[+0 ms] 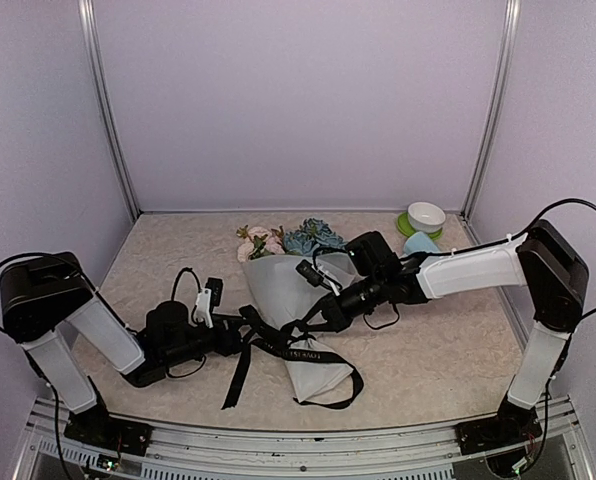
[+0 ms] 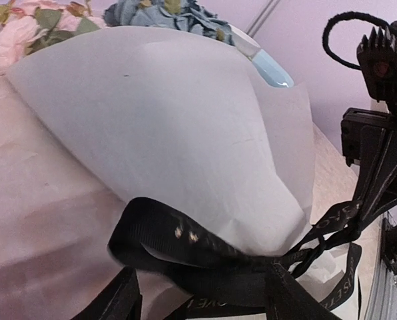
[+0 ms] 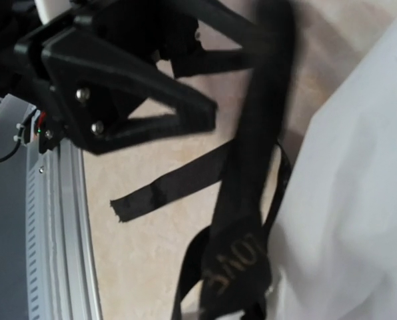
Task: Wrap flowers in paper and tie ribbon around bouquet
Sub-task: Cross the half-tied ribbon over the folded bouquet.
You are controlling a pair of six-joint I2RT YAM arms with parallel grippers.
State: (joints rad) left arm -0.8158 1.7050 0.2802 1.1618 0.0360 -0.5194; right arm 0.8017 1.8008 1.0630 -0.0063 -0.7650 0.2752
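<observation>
Probably limp and slick, the ribbon (image 1: 300, 352) wants pinching close to its knot; right gripper (image 1: 315, 318) at three o'clock pinches it, left gripper (image 1: 242, 336) at nine stands spread.

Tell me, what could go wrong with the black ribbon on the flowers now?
The left gripper is open, so the ribbon may slip loose around the paper cone before any knot is tight. The right gripper is shut on the ribbon; pulling from that side alone might drag the bouquet sideways or crumple the thin paper.
</observation>
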